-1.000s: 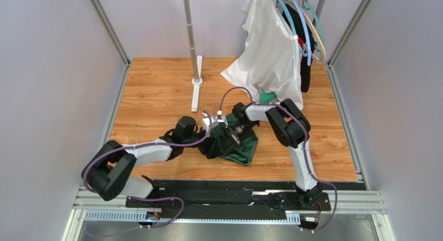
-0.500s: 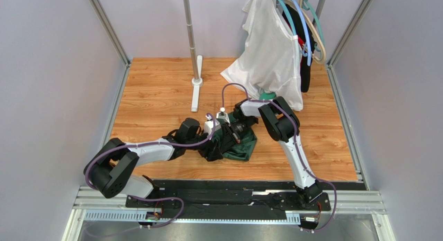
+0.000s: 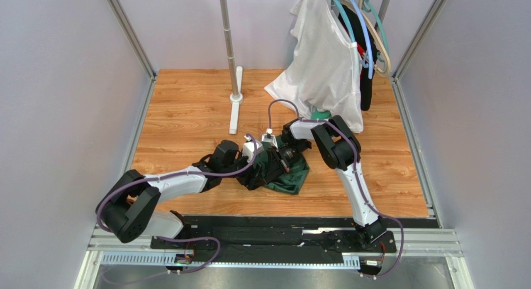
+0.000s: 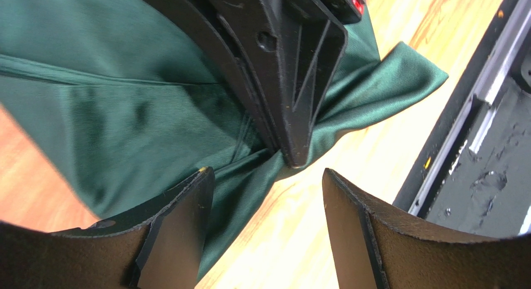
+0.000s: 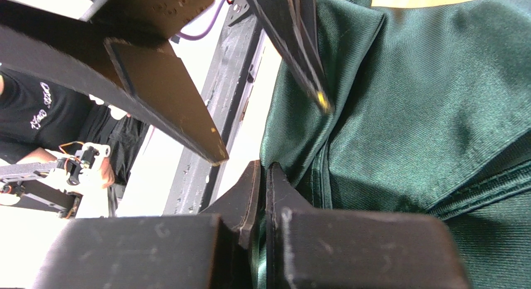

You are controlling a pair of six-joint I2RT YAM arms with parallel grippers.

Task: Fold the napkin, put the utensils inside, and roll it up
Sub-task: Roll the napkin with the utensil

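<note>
Napkin (image 3: pixel 291 172) bunched on the tabletop (image 3: pixel 187 108), one fold clamped in the clenched right pincer (image 5: pixel 263 167), gathered cloth fanning out from that pincer's tip toward the released left pincer (image 4: pixel 267 175), jaws spread wide just beside that tip.

From above, the napkin (image 3: pixel 295 177) is largely covered by the left gripper (image 3: pixel 260 175) and right gripper (image 3: pixel 277 164), and is cut off in both wrist views.

What I counted on my one table (image 3: pixel 187 114):
There was one napkin (image 3: pixel 288 174), two grippers, my left gripper (image 4: pixel 268 177) and right gripper (image 5: pixel 265 174), one white garment (image 3: pixel 324 65), one metal stand (image 3: pixel 232 58), and hangers (image 3: pixel 368 33) too bunched to count.
</note>
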